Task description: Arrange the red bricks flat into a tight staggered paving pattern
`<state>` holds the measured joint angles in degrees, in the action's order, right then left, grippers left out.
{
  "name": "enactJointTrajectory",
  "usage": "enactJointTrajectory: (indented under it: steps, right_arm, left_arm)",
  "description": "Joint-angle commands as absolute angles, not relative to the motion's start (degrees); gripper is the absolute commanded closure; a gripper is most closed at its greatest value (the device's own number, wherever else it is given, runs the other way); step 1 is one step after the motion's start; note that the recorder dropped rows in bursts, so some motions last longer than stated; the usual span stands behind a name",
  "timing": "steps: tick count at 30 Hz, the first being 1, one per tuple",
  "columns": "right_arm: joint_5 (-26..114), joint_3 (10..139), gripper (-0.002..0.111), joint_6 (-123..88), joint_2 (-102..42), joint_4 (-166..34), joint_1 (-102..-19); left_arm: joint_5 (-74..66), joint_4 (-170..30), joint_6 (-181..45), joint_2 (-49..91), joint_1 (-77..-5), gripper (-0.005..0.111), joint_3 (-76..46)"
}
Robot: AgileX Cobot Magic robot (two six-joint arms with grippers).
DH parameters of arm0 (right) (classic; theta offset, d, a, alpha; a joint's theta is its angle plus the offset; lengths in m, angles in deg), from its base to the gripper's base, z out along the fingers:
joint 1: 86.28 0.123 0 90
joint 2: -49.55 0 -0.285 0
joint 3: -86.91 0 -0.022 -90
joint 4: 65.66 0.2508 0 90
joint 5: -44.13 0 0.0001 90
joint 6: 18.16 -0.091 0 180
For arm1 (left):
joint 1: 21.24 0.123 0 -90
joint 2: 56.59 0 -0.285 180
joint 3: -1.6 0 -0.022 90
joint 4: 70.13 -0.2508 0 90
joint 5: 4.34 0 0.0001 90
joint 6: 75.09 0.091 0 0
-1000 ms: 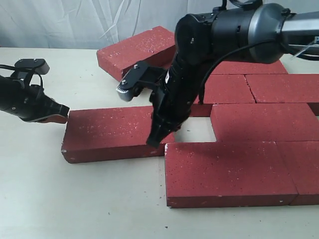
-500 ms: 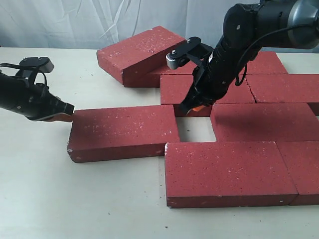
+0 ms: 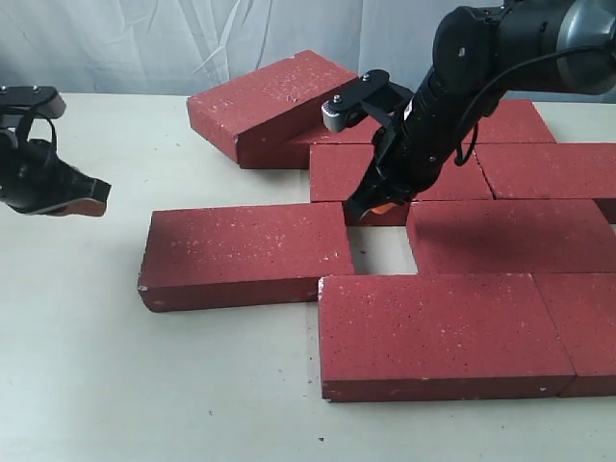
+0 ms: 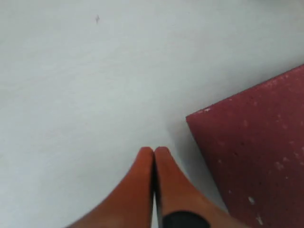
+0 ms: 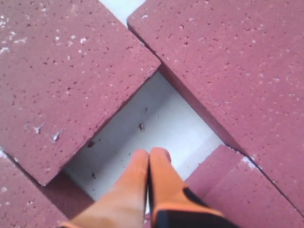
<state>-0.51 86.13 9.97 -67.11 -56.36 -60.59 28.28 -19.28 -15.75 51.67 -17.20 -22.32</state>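
The red bricks look heavy, stiff and rough, and each one is much wider than the jaws can take. In my judgement they are better pushed than lifted, with pressure low on an end face or a long side, because the pale edges could chip. Most of them lie flat in rows on the right part of the table, with their long axes across the exterior view. One tilted brick at the back leans on a neighbour. The loose brick lies flat to the left of the rows. Its long axis also runs nearly across the view, but it is turned a little, with the right end slightly farther from the camera. A small gap of bare table separates this end from the middle row. To close it, the brick probably needs a push on its left end face. The left gripper has its orange fingertips pressed together and holds nothing. It is over the bare table, apart from that left end. The right gripper is also closed and empty and points down at the far edge of the gap. I cannot tell whether it touches a brick.
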Motion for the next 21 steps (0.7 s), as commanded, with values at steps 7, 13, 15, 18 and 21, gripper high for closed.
enactJointTrajectory:
  steps: [7,13,15,18,21]
  right_arm:
    - [1.06,85.88,0.107,10.12,-66.58,-56.14,-60.97]
    - [1.06,85.88,0.107,10.12,-66.58,-56.14,-60.97]
    - [1.06,85.88,0.107,10.12,-66.58,-56.14,-60.97]
    - [1.06,85.88,0.107,10.12,-66.58,-56.14,-60.97]
    - [1.06,85.88,0.107,10.12,-66.58,-56.14,-60.97]
  left_arm:
    - [29.25,-20.27,-16.08,58.09,-23.0,0.107,-21.59]
    - [29.36,-19.88,-16.08,59.1,-26.43,0.107,-20.64]
    - [29.36,-19.78,-16.08,59.86,-27.65,0.107,-20.15]
    - [29.13,-19.66,-16.08,60.87,-29.01,0.107,-19.17]
    - [28.86,-19.05,-16.08,61.15,-29.95,0.107,-18.48]
